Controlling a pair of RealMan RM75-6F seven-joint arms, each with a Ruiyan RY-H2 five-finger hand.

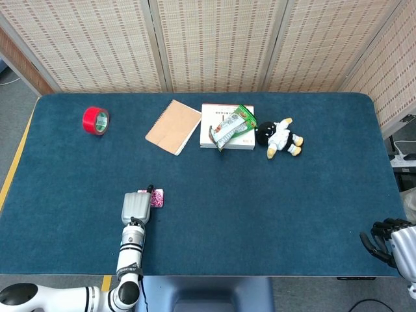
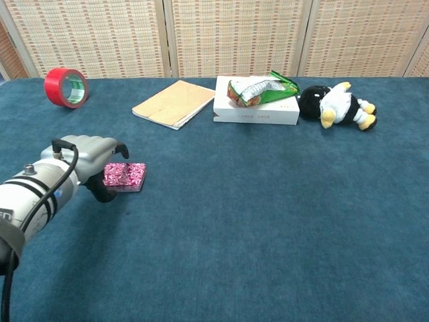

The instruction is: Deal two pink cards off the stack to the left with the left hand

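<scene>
The pink patterned card stack [image 1: 156,198] [image 2: 127,176] lies flat on the blue table, left of centre near the front. My left hand [image 1: 134,207] [image 2: 88,163] sits at the stack's left end, fingers [image 2: 115,143] arched over that end and thumb [image 2: 100,194] low in front of it. The hand hides the stack's left part, and I see no card lifted or pinched. My right hand [image 1: 390,239] hangs off the table's front right corner, fingers loosely curved, holding nothing; only the head view shows it.
A red tape roll [image 1: 95,120] [image 2: 66,86] lies at the far left. Along the back are a brown notebook [image 1: 173,126] [image 2: 173,102], a white box [image 1: 227,127] [image 2: 257,111] with a green snack bag [image 2: 261,88] on it, and a plush penguin [image 1: 279,138] [image 2: 335,106].
</scene>
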